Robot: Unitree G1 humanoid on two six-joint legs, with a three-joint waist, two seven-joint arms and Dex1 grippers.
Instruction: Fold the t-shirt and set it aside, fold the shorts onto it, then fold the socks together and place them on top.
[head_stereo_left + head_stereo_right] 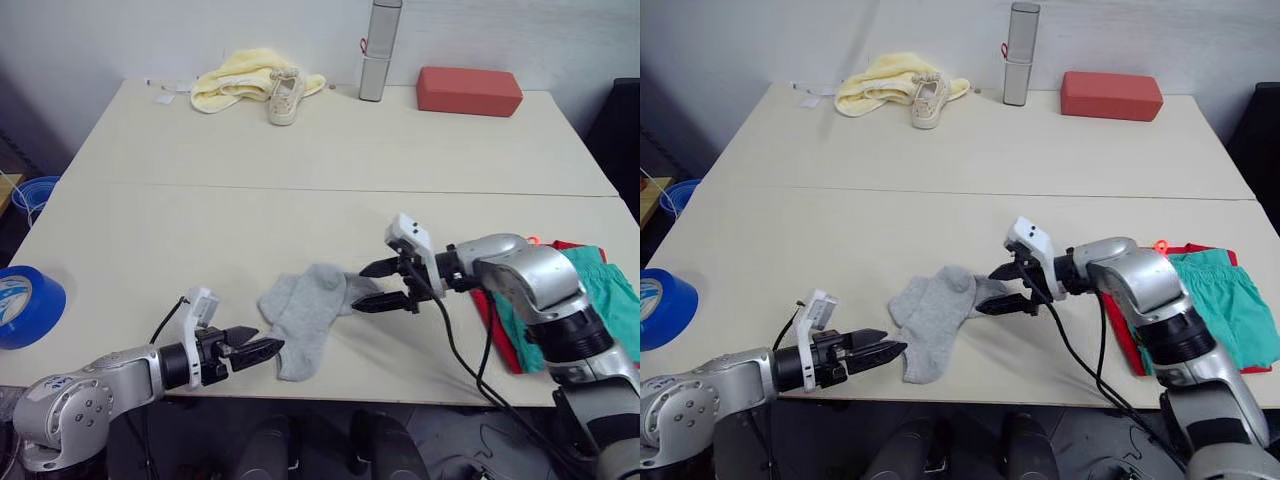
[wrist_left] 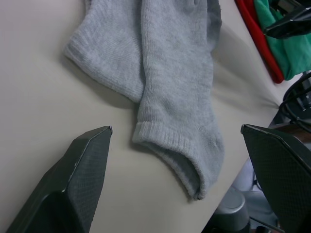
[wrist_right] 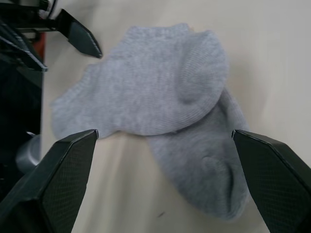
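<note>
The two grey socks (image 1: 310, 315) lie overlapped, partly one on the other, near the table's front edge. My left gripper (image 1: 270, 348) is low at their near left end, open, its fingers (image 2: 87, 160) spread on either side of a sock cuff (image 2: 170, 145). My right gripper (image 1: 378, 286) hovers at the socks' right end, open and holding nothing; the socks (image 3: 155, 92) lie ahead of it. The red t-shirt (image 1: 497, 330) lies folded at the right edge with the teal shorts (image 1: 612, 300) folded on top.
A blue tape roll (image 1: 25, 305) sits at the front left. At the back are a yellow cloth (image 1: 235, 78), an off-white sneaker (image 1: 285, 98), a grey cylinder (image 1: 378, 50) and a red block (image 1: 469, 90). The table (image 1: 300, 200) has bare room mid-way.
</note>
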